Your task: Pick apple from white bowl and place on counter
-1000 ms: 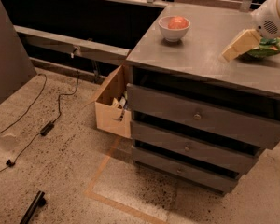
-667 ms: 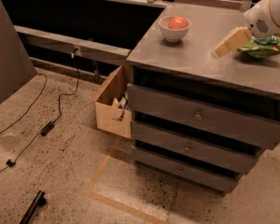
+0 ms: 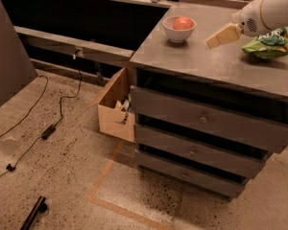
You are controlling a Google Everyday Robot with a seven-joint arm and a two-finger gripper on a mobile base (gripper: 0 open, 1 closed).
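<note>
The pinkish-red apple [image 3: 183,23] sits in the white bowl [image 3: 178,33] near the back left corner of the grey counter [image 3: 201,61]. My gripper [image 3: 215,39] reaches in from the right on a white arm and hangs above the counter, to the right of the bowl and a little nearer. It is apart from the bowl and the apple.
A green and white snack bag [image 3: 267,44] lies on the counter's right side, under my arm. A tan cardboard box [image 3: 116,107] stands on the floor against the cabinet's left side. Cables [image 3: 57,114] run across the floor. Three knobbed drawers [image 3: 201,120] face front.
My gripper has moved left across the counter, away from the snack bag and closer to the bowl. The apple and the bowl have not moved.
</note>
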